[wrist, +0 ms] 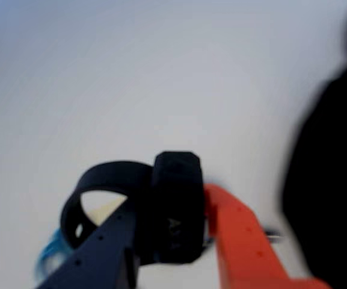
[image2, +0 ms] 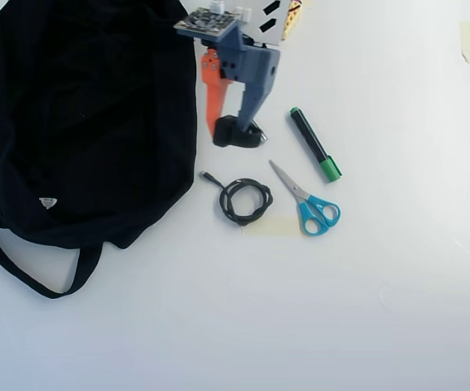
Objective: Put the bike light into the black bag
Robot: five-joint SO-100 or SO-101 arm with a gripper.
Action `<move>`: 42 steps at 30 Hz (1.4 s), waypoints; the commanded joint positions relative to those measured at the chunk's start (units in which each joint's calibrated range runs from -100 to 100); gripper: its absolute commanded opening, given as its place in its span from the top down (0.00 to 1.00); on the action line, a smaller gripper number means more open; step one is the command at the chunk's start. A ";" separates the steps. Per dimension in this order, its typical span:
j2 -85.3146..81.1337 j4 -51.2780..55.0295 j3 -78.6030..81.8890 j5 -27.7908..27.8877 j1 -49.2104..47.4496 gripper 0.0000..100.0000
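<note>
The bike light (wrist: 176,205) is a chunky black block with a looped rubber strap to its left in the wrist view. My gripper (wrist: 173,198) is shut on it, with the dark blue finger (wrist: 104,247) on one side and the orange finger (wrist: 239,235) on the other. In the overhead view the gripper (image2: 230,130) holds the light (image2: 239,134) just right of the black bag (image2: 80,114), near the bag's right edge. The bag fills the right edge of the wrist view (wrist: 335,180). I cannot tell whether the light touches the table.
In the overhead view a green-capped black marker (image2: 314,144), blue-handled scissors (image2: 308,204) and a coiled black cable (image2: 245,201) lie on the white table right of and below the gripper. The bag's strap (image2: 31,277) trails at the lower left.
</note>
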 commanded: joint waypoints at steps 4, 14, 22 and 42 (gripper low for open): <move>0.30 -0.26 -1.97 0.10 14.69 0.98; 10.43 -0.35 -2.86 0.83 34.81 0.98; 22.63 -6.98 -2.95 1.99 49.70 0.98; -22.52 18.34 -6.46 -1.94 -0.04 0.98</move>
